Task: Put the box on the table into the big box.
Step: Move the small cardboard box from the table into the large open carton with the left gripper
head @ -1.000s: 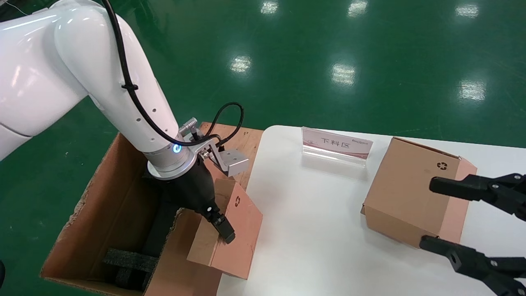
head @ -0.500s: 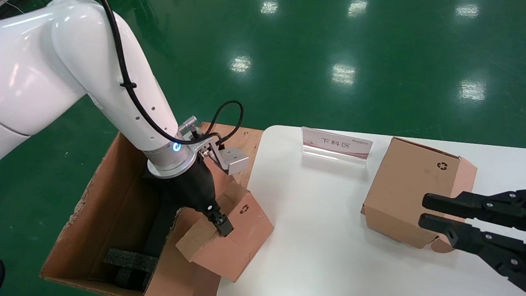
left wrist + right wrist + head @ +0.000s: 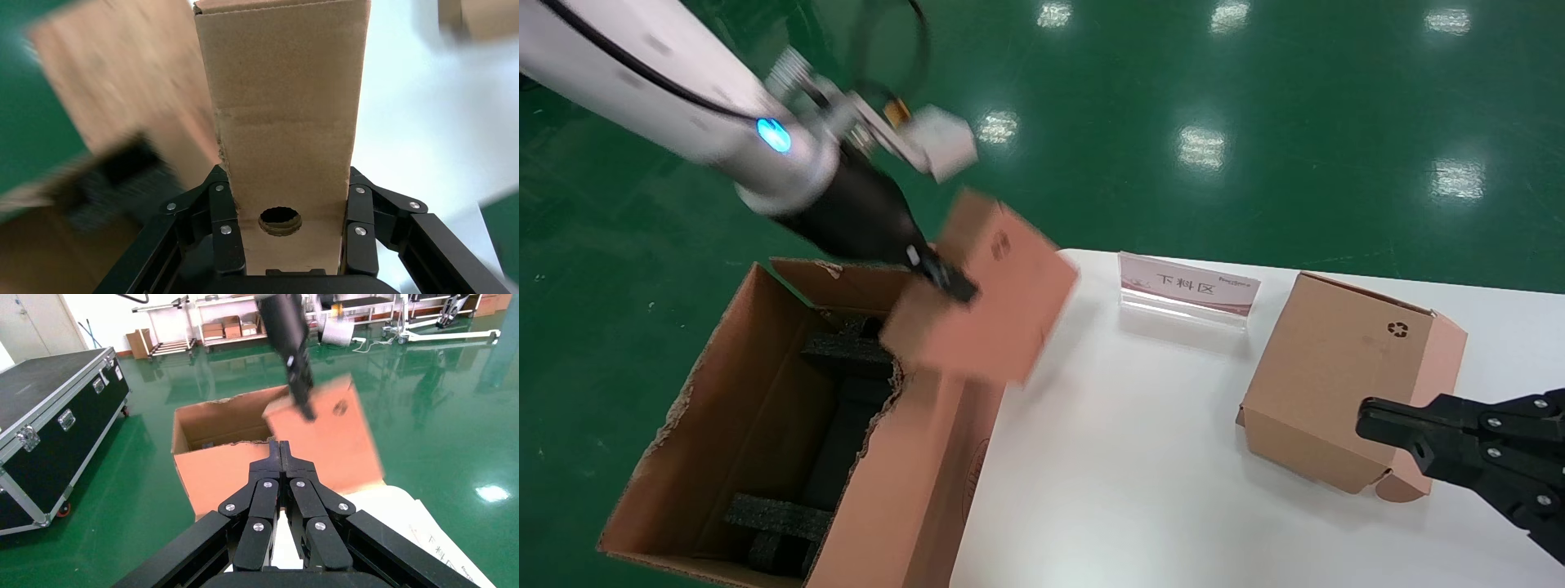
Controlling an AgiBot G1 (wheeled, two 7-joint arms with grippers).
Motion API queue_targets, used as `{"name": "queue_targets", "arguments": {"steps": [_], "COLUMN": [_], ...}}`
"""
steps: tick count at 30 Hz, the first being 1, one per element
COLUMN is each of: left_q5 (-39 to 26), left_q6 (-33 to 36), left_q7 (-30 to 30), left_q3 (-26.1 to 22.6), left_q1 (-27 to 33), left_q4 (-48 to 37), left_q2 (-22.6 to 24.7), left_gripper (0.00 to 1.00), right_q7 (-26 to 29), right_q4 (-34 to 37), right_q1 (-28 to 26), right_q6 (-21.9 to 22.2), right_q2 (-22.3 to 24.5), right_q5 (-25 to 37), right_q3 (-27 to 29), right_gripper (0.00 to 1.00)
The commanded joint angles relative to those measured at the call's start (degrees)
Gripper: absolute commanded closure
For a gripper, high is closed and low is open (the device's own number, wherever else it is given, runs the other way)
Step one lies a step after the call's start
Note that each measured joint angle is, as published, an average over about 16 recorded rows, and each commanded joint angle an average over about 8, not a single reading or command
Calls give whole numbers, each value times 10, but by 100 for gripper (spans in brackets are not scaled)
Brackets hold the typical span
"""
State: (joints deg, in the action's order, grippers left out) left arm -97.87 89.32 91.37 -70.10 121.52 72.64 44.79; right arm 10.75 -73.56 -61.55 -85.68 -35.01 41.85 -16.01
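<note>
Up goes the box (image 3: 985, 306), hoisted off the table edge where it leaned half a second ago, and now it hangs tilted in the air above the far end of the big box (image 3: 764, 425). The left gripper (image 3: 944, 282) has it pinched across its thin width, and the left wrist view confirms both fingers (image 3: 227, 226) pressed flat on the cardboard either side of a round hole. So the pick is done and the lift is under way; lowering and release are still to come, and the box is not yet inside the big box, I'd judge.

Beyond the big box, on the white table (image 3: 1140, 457), sits one chunkier carton (image 3: 1344, 384), with the right gripper (image 3: 1369, 420) idle beside it, fingers pressed together around nothing.

The count: one flat box, one big box with black foam inserts (image 3: 846, 351), one chunkier carton, one acrylic sign (image 3: 1187, 292), two grippers.
</note>
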Motion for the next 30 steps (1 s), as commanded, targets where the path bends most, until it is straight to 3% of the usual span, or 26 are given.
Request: {"name": "queue_targets", "arguments": {"steps": [1,7,12,24,30], "left_q5": [-9,-39,-57,-27,5], "left_q6": [-6,-9,17,87,97], "left_q7": [1,-6,-25,-78,-110], "left_q3": [18,64,72,38,-10], "left_q1": [17,56,96,188,218], "left_q4": [8,26,36,33,14], "left_q2": [-17,-80,-115,-158,-182], "left_gripper": [100,100,100,100,100], "right_q7": [0,0,0,0,0], "right_q4": [0,0,0,0,0], "right_q1": [0,0,0,0,0], "right_q6": [0,0,0,0,0], "right_q2": [0,0,0,0,0], "right_q5": [0,0,0,0,0], "right_q3": [0,0,0,0,0], "right_gripper": [0,0,0,0,0]}}
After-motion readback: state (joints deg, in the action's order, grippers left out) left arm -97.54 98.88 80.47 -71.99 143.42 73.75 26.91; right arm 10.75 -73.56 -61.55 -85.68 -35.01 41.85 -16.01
